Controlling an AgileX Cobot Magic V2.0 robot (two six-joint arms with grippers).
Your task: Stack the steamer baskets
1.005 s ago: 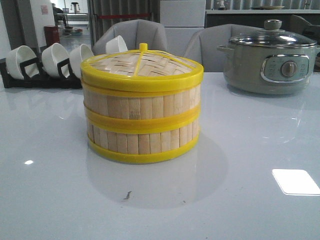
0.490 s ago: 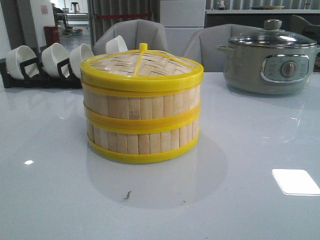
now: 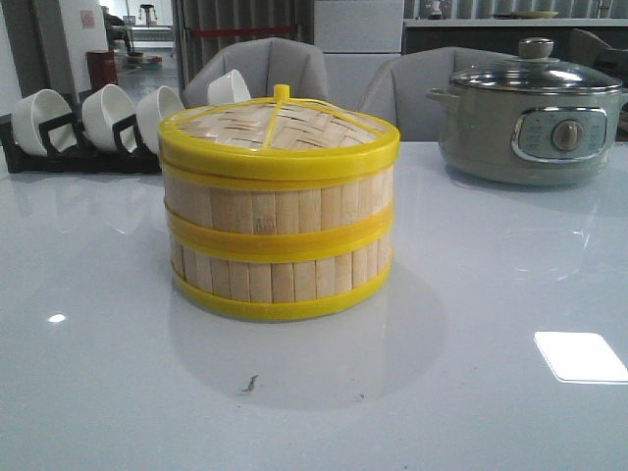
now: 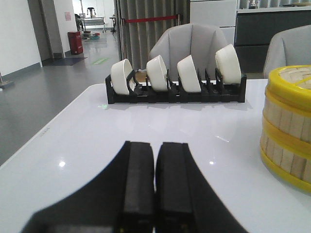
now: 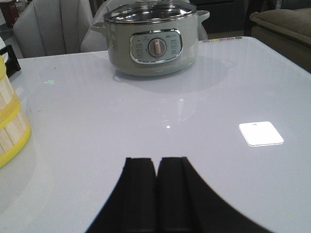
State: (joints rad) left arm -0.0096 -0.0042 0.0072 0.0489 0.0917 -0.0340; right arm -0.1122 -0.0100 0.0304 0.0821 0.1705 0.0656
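Steamer baskets [image 3: 280, 240] stacked, lid [image 3: 278, 128] on top — both grippers' fingers [image 4: 138, 179] together

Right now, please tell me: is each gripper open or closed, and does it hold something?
Left gripper: closed, holding nothing.
Right gripper: closed, holding nothing.

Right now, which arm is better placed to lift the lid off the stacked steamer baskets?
Left, probably, but narrowly. The steamer baskets sit slightly left of centre in the front view, and the left wrist view shows more of them. The left gripper and right gripper are both shut.
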